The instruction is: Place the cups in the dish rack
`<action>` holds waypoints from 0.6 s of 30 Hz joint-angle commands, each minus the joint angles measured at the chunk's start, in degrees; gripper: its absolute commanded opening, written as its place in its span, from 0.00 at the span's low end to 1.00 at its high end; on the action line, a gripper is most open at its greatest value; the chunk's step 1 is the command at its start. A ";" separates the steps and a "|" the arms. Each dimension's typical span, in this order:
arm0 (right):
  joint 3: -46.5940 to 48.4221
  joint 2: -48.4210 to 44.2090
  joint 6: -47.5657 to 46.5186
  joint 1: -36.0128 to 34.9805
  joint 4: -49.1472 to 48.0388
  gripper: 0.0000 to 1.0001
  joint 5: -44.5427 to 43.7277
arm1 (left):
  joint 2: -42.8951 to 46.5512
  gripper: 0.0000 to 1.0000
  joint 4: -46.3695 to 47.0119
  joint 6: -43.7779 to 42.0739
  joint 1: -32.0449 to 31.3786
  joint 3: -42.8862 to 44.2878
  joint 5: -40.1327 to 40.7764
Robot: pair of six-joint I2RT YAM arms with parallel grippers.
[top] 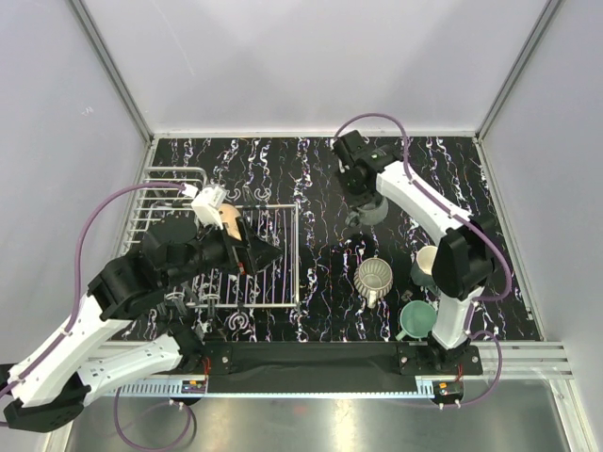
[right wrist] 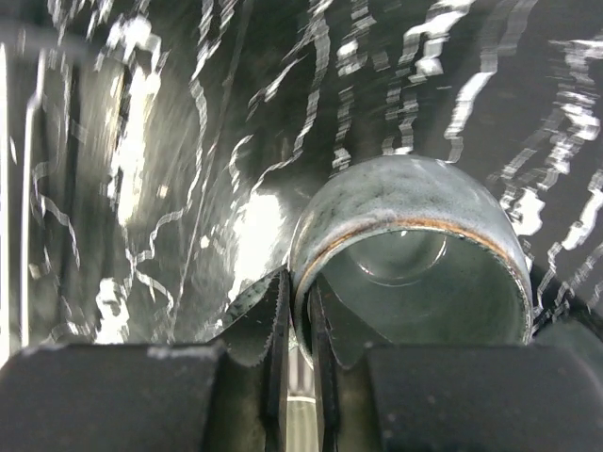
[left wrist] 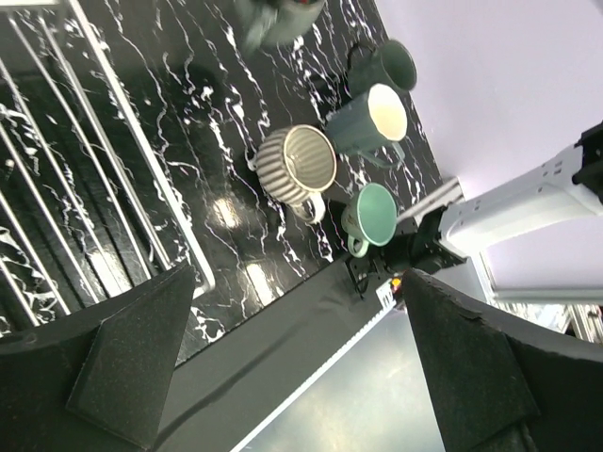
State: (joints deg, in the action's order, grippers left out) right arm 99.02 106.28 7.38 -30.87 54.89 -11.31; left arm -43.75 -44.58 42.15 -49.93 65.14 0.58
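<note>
My right gripper [top: 366, 200] is shut on the rim of a grey-teal cup [top: 370, 214], one finger inside and one outside. The right wrist view shows the gripper [right wrist: 303, 320] and this cup [right wrist: 415, 245] over the dark marbled table. My left gripper [top: 262, 254] is open and empty above the white wire dish rack [top: 275, 306]; its wide-apart fingers [left wrist: 132, 367] frame the table's near edge. A peach-tan cup [top: 229, 222] sits in the rack by my left wrist. The ribbed grey-beige cup [top: 375, 278], mint green cup [top: 415, 320] and a pale-inside grey-teal cup [top: 427, 262] stand at the right.
The left wrist view shows the rack's wires [left wrist: 141, 160], the ribbed cup [left wrist: 297, 165], the mint cup [left wrist: 370, 215], the pale-inside cup [left wrist: 372, 118] and a darker teal cup [left wrist: 388, 66] behind it. White walls enclose the table. My right arm's upper link [top: 457, 273] stands by the cups.
</note>
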 commanded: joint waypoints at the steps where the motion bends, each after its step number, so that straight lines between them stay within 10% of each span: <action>1: -1.19 -0.73 -9.03 -0.68 -3.12 0.00 5.23 | 0.42 0.99 0.54 0.21 -0.17 2.09 3.37; 18: -18.59 -5.20 -13.89 -3.05 -18.24 0.00 19.13 | -4.41 0.98 5.20 1.79 -0.17 0.69 3.29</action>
State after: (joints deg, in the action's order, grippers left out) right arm 81.23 105.49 -5.43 -32.91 42.33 4.78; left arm -48.27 -43.48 43.11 -49.93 65.21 2.37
